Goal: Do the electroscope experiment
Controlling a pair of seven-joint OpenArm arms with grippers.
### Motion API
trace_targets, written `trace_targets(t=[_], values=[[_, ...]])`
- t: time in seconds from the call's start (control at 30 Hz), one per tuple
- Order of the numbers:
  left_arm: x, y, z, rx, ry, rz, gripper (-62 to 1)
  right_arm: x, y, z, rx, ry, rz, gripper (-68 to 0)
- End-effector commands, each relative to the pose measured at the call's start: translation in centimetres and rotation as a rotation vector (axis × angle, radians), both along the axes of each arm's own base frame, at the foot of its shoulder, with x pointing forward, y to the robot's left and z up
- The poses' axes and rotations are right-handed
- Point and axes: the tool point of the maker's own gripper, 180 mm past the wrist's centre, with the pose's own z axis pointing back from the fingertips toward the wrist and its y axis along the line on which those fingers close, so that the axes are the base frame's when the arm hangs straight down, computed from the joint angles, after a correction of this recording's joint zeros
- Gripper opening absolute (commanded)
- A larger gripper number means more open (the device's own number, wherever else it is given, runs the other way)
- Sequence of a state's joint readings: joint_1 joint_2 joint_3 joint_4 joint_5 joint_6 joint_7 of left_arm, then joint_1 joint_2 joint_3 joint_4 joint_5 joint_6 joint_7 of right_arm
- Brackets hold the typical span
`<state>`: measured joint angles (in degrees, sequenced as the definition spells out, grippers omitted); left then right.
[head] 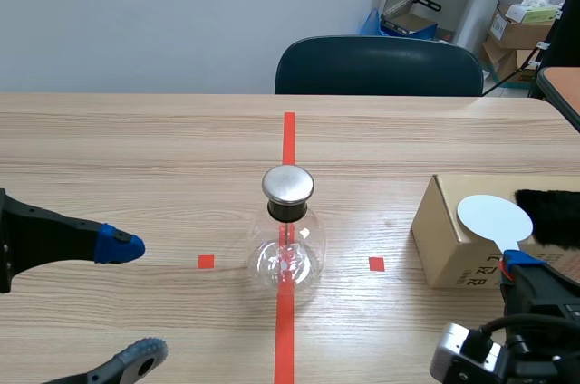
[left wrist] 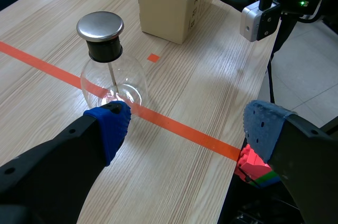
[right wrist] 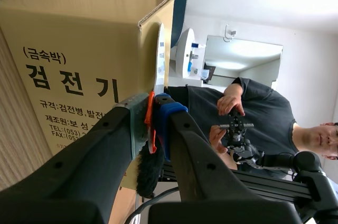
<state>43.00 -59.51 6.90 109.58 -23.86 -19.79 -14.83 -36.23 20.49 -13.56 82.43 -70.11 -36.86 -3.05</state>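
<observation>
Right now the electroscope [head: 287, 239], a round glass flask with a black neck and a shiny metal cap [head: 288, 184], stands upright at the centre of the frame, on the long orange-red tape line of the wooden table [head: 136, 148]. The left gripper [head: 134, 300] sits at the lower left of the frame with its fingers spread wide and released, holding nothing; from its own camera the flask stands a little ahead of it. At the lower right a cardboard box [head: 453, 235] with Korean print rests on the table. A white disc [head: 494, 217] is held up in front of it, and a patch of black fur [head: 548, 216] is just beside the disc at the right edge. The right gripper [head: 515, 262] comes in from the lower right corner, and its own camera shows the fingers clenched on the disc's orange handle [right wrist: 150, 118], squeezed between the two pads. A dark chair [head: 379, 65] stands behind the table at upper centre
</observation>
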Motion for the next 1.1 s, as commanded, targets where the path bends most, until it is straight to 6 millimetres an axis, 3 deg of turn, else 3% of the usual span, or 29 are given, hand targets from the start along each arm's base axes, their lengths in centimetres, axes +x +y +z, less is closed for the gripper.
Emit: trace_targets(t=[0.0,0.67,0.9,0.97,1.07], values=[[-0.1,-0.5,0.7,-0.031,-0.004,-0.004,-14.2,0.3,-0.5,0.6,-0.013,-0.022,-0.002,-66.7],[0.3,-0.2,0.6,-0.022,-0.018,0.018,-14.2,0.3,-0.5,0.6,-0.013,-0.022,-0.002,-66.7],[1.5,0.5,0.4,0.027,-0.085,0.074,-14.5,0.3,-0.5,0.6,-0.013,-0.022,-0.001,-66.7],[1.9,0.7,0.5,0.04,-0.108,0.089,-16.8,0.3,-0.2,0.5,-0.01,-0.021,0.015,-66.7],[2.2,0.8,0.6,0.041,-0.12,0.102,-27.9,0.3,0.2,1.1,-0.005,-0.053,0.038,-66.7]])
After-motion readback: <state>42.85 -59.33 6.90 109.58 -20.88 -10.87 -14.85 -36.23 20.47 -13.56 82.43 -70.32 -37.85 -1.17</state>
